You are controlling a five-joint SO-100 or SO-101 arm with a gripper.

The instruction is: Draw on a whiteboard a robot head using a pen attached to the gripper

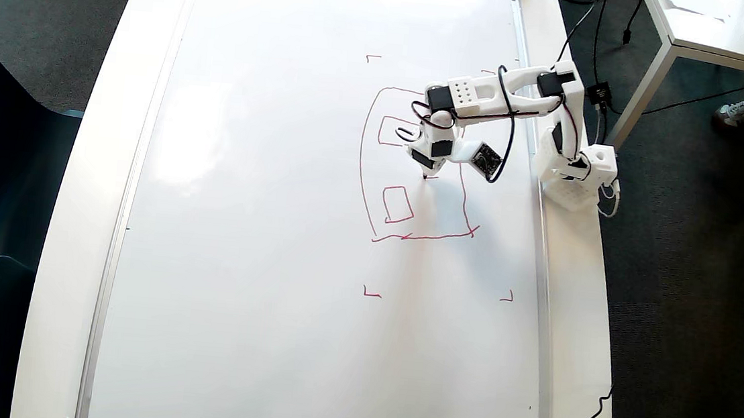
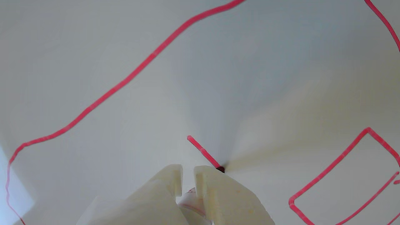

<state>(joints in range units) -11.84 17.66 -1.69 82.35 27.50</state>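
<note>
The whiteboard (image 1: 265, 193) lies flat and fills the table; it also fills the wrist view (image 2: 218, 78). The robot head (image 1: 362, 168) is a red outline with two small boxes inside, one (image 1: 398, 204) below the gripper. My gripper (image 1: 427, 167) hangs over the middle of the outline, shut on the pen (image 1: 425, 172), whose tip touches the board. In the wrist view the gripper (image 2: 188, 175) has its fingers close around the pen (image 2: 190, 201); the dark tip (image 2: 220, 169) sits at the end of a short red stroke (image 2: 203, 152). A box (image 2: 343, 178) shows at right.
Red corner marks (image 1: 371, 293) (image 1: 507, 297) (image 1: 373, 57) frame the drawing area. The arm's base (image 1: 573, 179) stands at the board's right edge with cables behind it. A smaller white table (image 1: 731, 31) and a person's shoes (image 1: 734, 114) are at upper right.
</note>
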